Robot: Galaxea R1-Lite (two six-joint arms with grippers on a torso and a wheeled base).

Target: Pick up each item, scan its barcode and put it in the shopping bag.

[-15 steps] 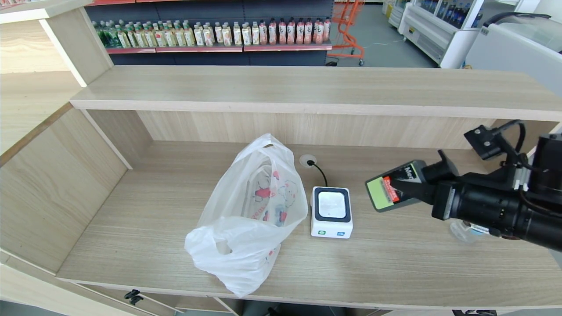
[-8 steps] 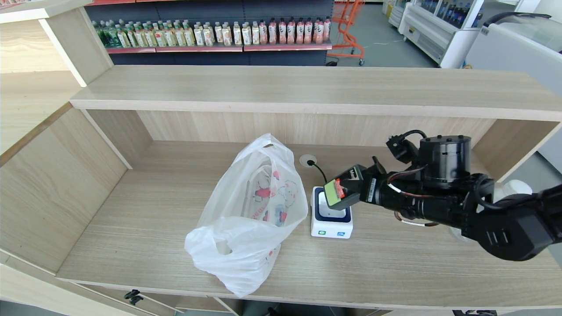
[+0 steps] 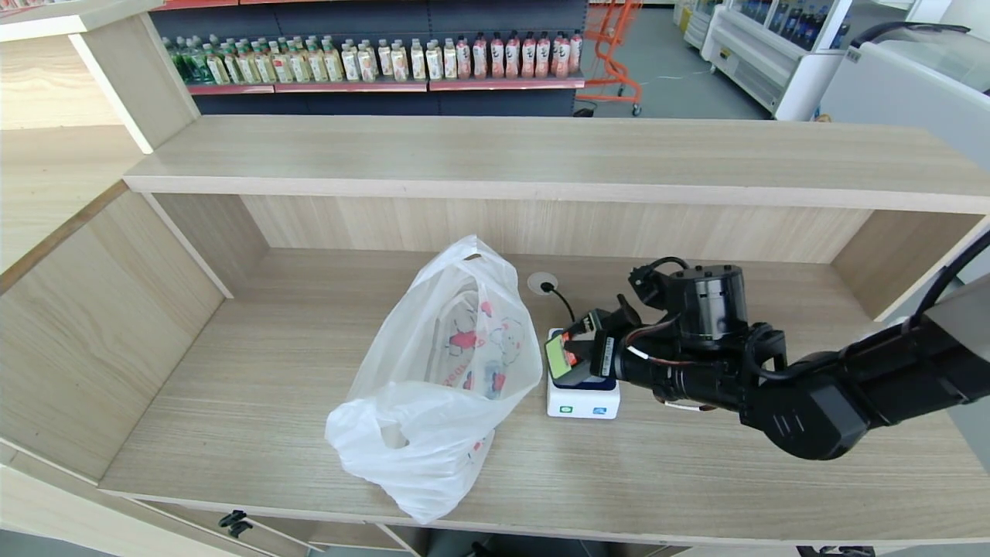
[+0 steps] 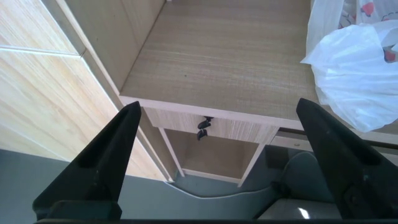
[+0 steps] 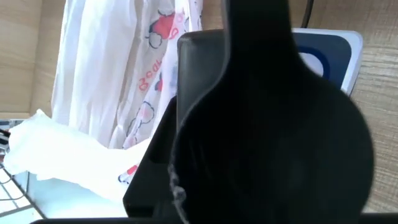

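Starting nearest me, my left gripper (image 4: 217, 107) hangs off the front edge of the counter (image 3: 232, 402) at about 7 o'clock from the shopping bag (image 3: 441, 379). Its fingers are spread wide with nothing between them. It has no part in this step, so I judge it best left there.

The bag slumps at 9 o'clock from the barcode scanner (image 3: 584, 402), almost touching its side.

My right gripper (image 3: 592, 352) is pinched on a small dark box (image 3: 561, 357) with a green end and a red label. The box sits directly over the scanner's window, close above it and tilted.

I cannot tell which face carries the barcode. To scan well, I should turn my wrist slowly until a printed face lies flat to the window. I should hold a small gap and not press down, and stay steady so the reader can catch it.

The bag's mouth stands high, at about 10 o'clock from the scanner. I expect to lift the box clear of the rim before letting go.

Beyond, the scanner's cable (image 3: 563, 303) runs off at 12 o'clock, and I should stay clear of it.
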